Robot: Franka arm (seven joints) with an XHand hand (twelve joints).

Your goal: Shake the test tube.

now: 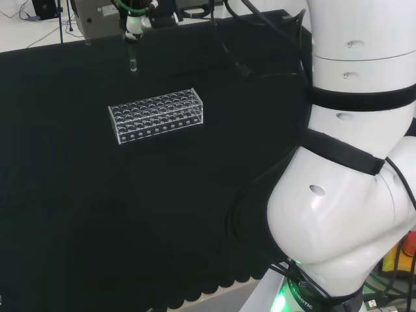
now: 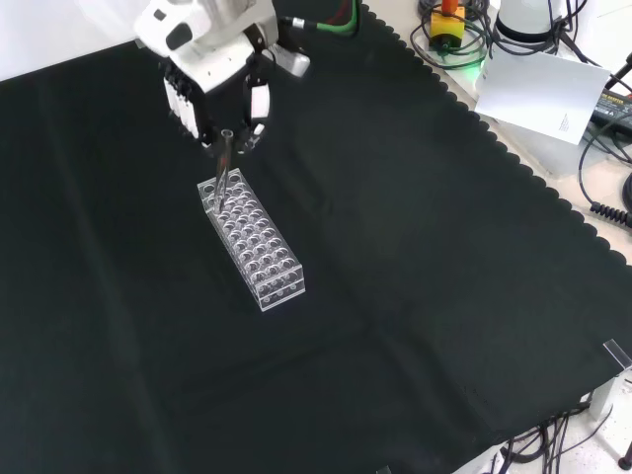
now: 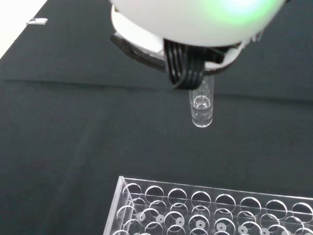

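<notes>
Head view: the rack (image 1: 156,115) stands on the cloth (image 1: 97,214) toward its far edge, left of centre. My hand (image 1: 134,25) hangs past the rack, at the far edge, with the tube (image 1: 133,64) hanging below it, clear of the rack.

Front view: my fingers (image 2: 259,104) are curled round the tube's (image 2: 223,158) upper part. The tube is tilted, its lower end over the rack's (image 2: 253,240) far end; whether it touches the rack I cannot tell.

Wrist view: the tube (image 3: 201,105) hangs free above the cloth (image 3: 73,132), beyond the rack's (image 3: 210,208) near row. Contents cannot be determined.

Step in hand: tube lifted, shake due. Next move calls for short back-and-forth wrist strokes, grip kept closed, tube clear of the rack.
</notes>
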